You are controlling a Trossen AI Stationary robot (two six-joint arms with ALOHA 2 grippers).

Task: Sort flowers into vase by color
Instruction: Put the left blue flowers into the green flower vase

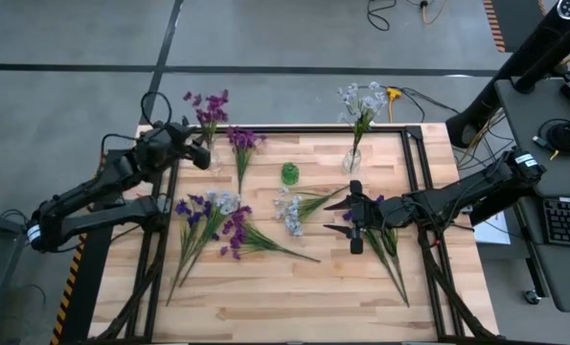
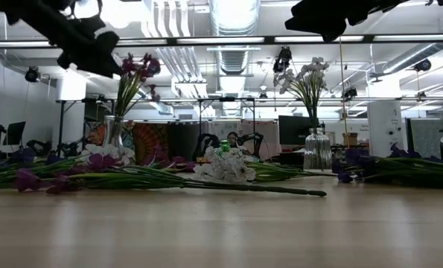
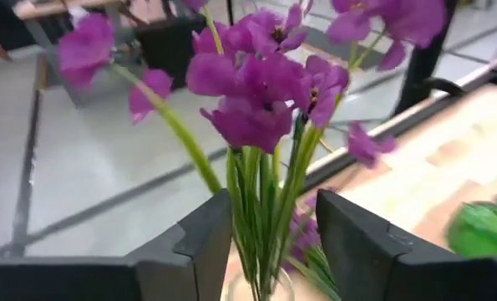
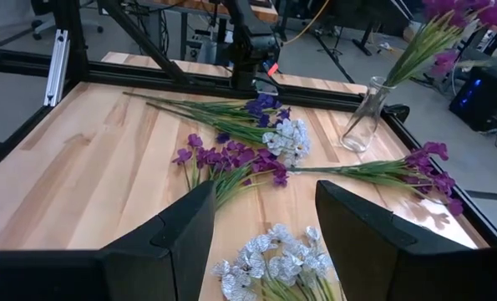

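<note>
From above we see the left gripper (image 1: 204, 153) at the far left corner of the table (image 1: 294, 287), over the vase (image 1: 211, 153) holding magenta flowers (image 1: 209, 107); the right gripper (image 1: 352, 222) hovers right of centre, more sprigs lying loose between them. Our low view shows a second vase (image 2: 317, 151) with pale flowers (image 2: 304, 76) right of centre. At the left wrist the jaws stand spread around the magenta stems (image 3: 265, 201), apparently not pinching them, and at the right wrist the jaws are spread and empty above a pale sprig (image 4: 273, 261).
</note>
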